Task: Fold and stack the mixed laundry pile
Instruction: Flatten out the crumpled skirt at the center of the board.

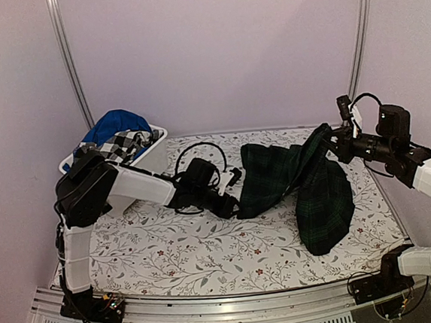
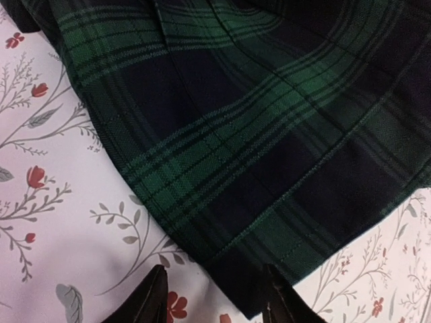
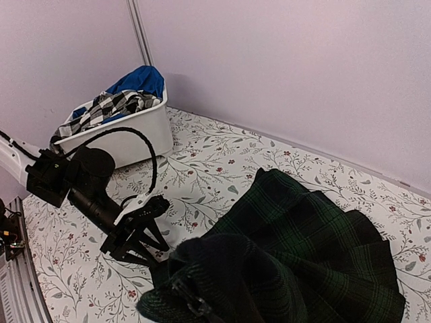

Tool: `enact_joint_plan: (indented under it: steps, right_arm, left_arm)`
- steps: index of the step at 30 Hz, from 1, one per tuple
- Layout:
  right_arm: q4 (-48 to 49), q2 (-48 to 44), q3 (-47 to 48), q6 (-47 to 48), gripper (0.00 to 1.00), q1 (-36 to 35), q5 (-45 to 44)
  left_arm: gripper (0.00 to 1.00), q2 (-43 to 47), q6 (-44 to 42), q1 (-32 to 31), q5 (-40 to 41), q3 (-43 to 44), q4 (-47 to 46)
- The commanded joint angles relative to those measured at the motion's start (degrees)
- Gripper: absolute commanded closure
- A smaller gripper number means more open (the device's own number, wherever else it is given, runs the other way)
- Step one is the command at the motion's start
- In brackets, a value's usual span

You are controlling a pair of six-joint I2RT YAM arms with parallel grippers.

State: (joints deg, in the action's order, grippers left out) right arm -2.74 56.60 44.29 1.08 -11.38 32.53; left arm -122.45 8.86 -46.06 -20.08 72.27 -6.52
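The dark green-navy tartan garment (image 1: pixel 309 191) lies across the middle-right of the table. My right gripper (image 1: pixel 327 140) is shut on its upper edge and holds that part raised, so the cloth drapes down from it. In the right wrist view the bunched tartan (image 3: pixel 316 242) covers my fingers. My left gripper (image 2: pixel 215 303) is open and low over the table at the garment's left corner (image 2: pixel 256 134). That corner lies between the fingers. The checked shirt (image 1: pixel 123 144) and the blue garment (image 1: pixel 114 125) lie in the tub.
The white plastic tub (image 1: pixel 151 156) stands at the back left, behind my left arm, and also shows in the right wrist view (image 3: pixel 128 138). A floral table cover (image 1: pixel 170 248) spreads under everything. Walls close the back and both sides.
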Motion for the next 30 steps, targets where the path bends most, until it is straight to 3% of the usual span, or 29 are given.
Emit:
enact_joint_plan:
  steps: [1, 7, 10, 13, 20, 30]
  right_arm:
    - [-0.16, -0.38, 0.84, 0.40, 0.97, -0.36, -0.80]
    - [-0.34, -1.07, 0.41, 0.17, 0.97, -0.34, -1.72]
    - [-0.16, -1.64, 0.10, -0.07, 0.97, -0.32, -1.95]
    - [-0.18, -1.75, 0.15, -0.20, 0.97, -0.36, -1.50]
    - [0.64, -2.34, 2.55, -0.82, 0.98, -0.39, 1.83]
    - [0.52, -4.92, 14.94, -0.81, 0.97, -0.42, 5.79]
  left_arm:
    - [0.55, -2.50, 1.80, -3.32, 5.91, 2.45, 9.20]
    - [0.66, -4.60, 0.48, -6.41, 11.54, 4.44, 16.87]
    - [0.79, -4.02, 0.73, -7.03, 10.62, 3.49, 17.42]
    - [1.00, -2.16, 1.78, -7.31, 10.06, 2.82, 17.47]
    - [1.00, 12.45, 1.73, -6.15, 13.14, 1.70, 14.22]
    - [1.00, 33.26, -0.86, -6.21, 14.91, 4.02, 12.39]
